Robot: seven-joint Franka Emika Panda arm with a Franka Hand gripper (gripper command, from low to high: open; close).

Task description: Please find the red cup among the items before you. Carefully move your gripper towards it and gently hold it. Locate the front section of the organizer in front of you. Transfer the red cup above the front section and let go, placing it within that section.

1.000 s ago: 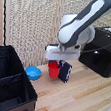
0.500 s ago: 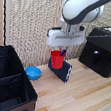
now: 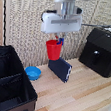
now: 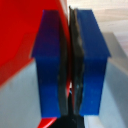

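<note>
Woven beige panels back a pale wooden tabletop (image 3: 81, 98). Over the last second the small tapered bright red plastic cup (image 3: 53, 49) has left the table and risen with the arm: it now hangs in the air, clear of the dark blue rectangular block (image 3: 60, 69) standing below it. The blue-tipped gripper (image 3: 58, 40) under its flat white block is clenched on the cup's rim, one finger inside and one outside; the wrist view shows the pads (image 4: 50, 65) pinching the red wall. So the grasp looks done and the carry comes next. A large black soft fabric organizer (image 3: 6, 87) sits near, at the exterior view's left, and its tagged front section (image 3: 12, 103) is well apart from the cup. A shallow blue bowl (image 3: 33, 72) lies between them.
</note>
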